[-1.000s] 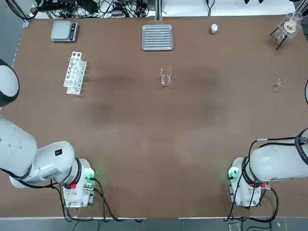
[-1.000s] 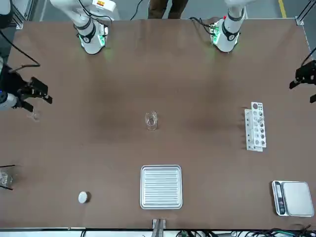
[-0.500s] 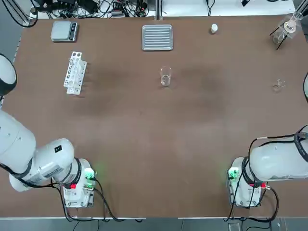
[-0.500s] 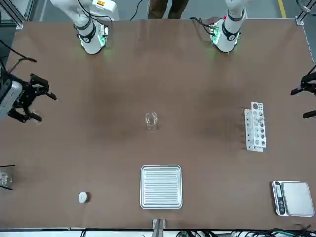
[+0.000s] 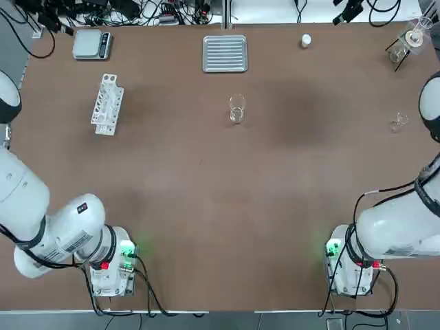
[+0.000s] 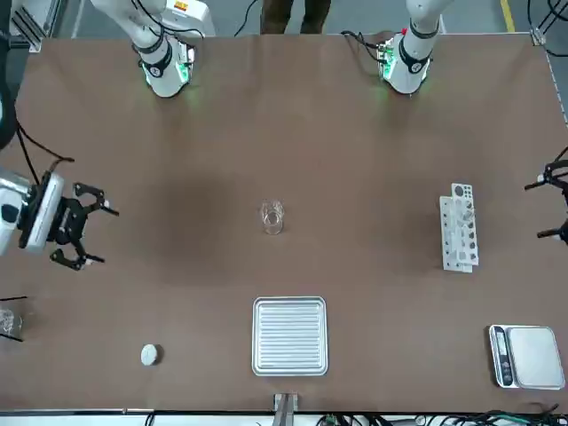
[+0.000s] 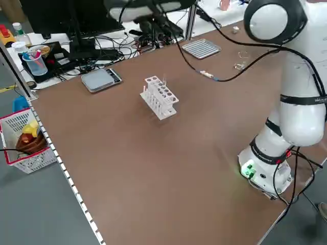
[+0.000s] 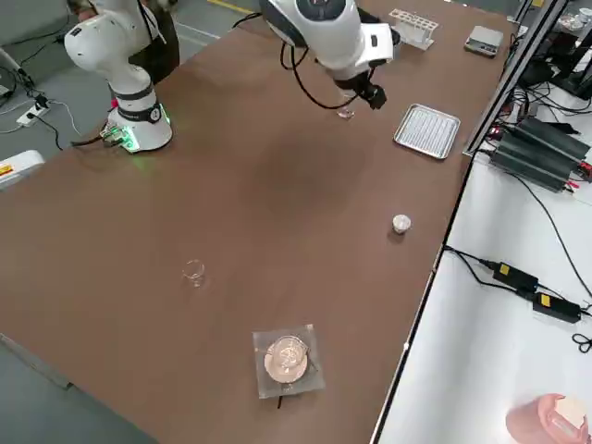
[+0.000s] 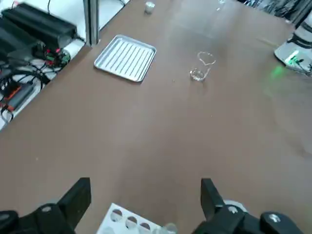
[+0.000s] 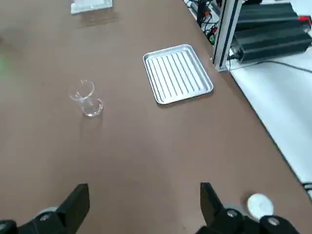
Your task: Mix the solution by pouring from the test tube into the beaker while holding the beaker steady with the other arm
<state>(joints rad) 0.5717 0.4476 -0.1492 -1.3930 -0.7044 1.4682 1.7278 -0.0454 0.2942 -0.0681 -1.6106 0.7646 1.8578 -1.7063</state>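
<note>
While both grippers (image 6: 84, 226) (image 6: 557, 206) hang wide open and empty, the brown table (image 5: 227, 206) carries the beaker (image 5: 237, 110), cables (image 5: 137, 10) behind.

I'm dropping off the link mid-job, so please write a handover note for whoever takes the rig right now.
Left hand: open, empty, at the table's edge on the robot's left, beside the test tube rack and not touching it.
Right hand: open, empty, over the table's right side, well apart from the beaker.
The beaker stands upright and alone near the table's middle.
Done: nothing gripped, nothing poured.
Left: take a tube from the rack with the left hand, steady the beaker with the right hand, then pour.
</note>
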